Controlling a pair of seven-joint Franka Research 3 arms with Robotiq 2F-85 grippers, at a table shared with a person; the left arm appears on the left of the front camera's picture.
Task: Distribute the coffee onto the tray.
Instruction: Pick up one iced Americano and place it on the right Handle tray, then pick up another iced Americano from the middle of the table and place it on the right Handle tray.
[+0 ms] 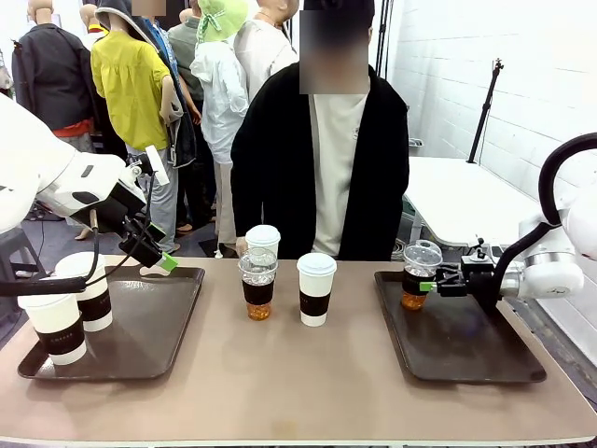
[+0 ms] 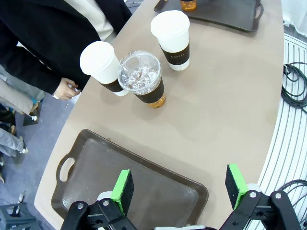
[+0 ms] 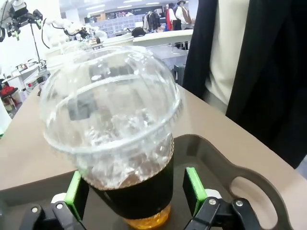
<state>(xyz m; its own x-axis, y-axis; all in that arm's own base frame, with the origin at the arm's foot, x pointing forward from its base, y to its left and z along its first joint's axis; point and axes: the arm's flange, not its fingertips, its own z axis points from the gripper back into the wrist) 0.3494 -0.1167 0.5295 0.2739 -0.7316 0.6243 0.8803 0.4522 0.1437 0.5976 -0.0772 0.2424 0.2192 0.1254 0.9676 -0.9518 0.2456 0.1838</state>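
Note:
A clear dome-lidded cup of amber coffee stands on the far left corner of the right tray. My right gripper is open around its dark sleeve, with a gap beside the green pads. Two white lidded cups stand on the left tray. My left gripper hangs open and empty above that tray. In the table's middle stand a clear domed cup and two white lidded cups.
A person in a black jacket stands at the far side, one hand near the table edge. Cables lie on the floor beside the table. Bare tabletop stretches between the two trays.

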